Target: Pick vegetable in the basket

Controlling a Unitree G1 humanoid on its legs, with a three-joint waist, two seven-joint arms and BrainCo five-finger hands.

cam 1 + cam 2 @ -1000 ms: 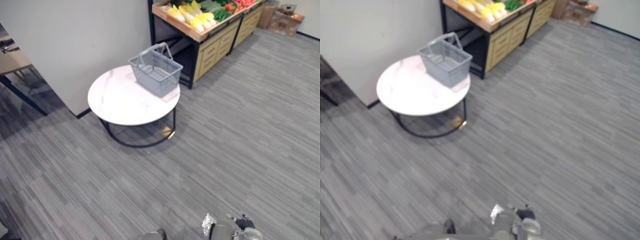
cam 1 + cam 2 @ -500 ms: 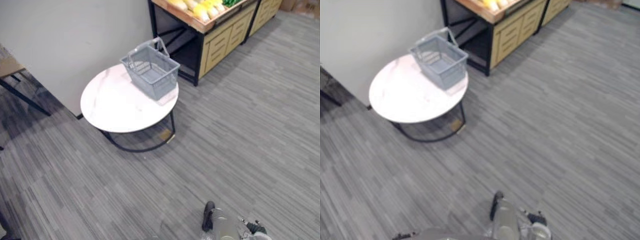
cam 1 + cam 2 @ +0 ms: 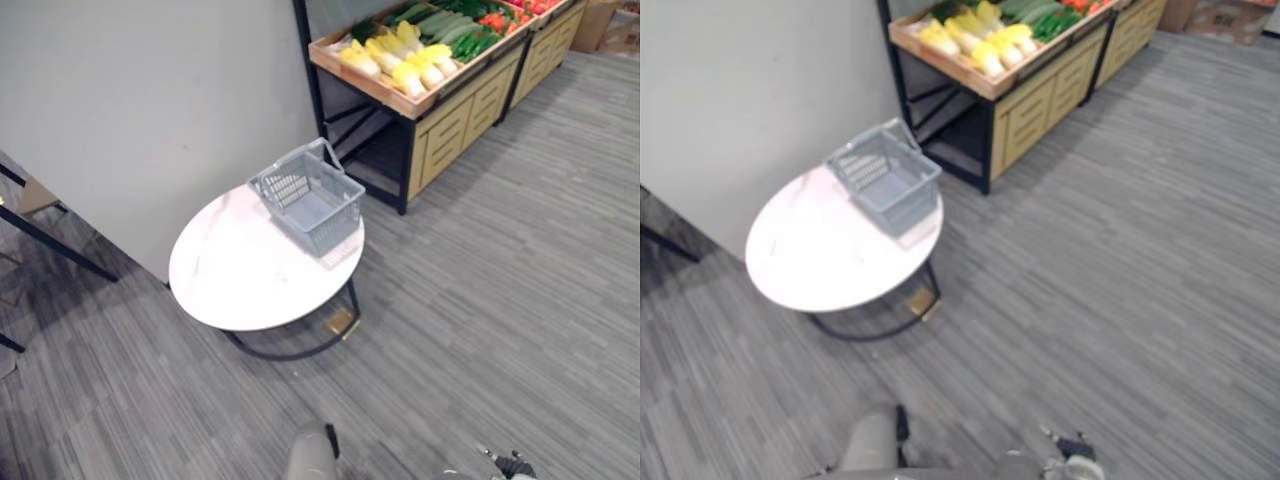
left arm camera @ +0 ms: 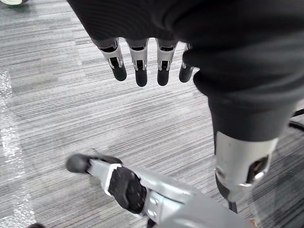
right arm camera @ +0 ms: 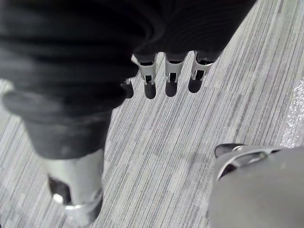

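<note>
A grey wire basket (image 3: 308, 200) with its handle up stands at the far edge of a round white table (image 3: 240, 275); I see nothing inside it. Behind the table a wooden stand (image 3: 440, 110) carries yellow-white cabbages (image 3: 405, 60), green vegetables (image 3: 455, 25) and red ones (image 3: 500, 15). My left hand (image 4: 141, 71) hangs over the grey floor with straight fingers and holds nothing. My right hand (image 5: 171, 78) hangs the same way, open over the floor, far from the table.
A pale wall (image 3: 150, 100) rises behind the table on the left. Dark legs of another table (image 3: 50, 240) show at the far left. A cardboard box (image 3: 1220, 15) sits on the floor past the stand. Grey striped carpet lies between me and the table.
The whole picture has shifted, so the camera moved: more of the vegetable stand shows now. The basket stays in the same place on the table.
</note>
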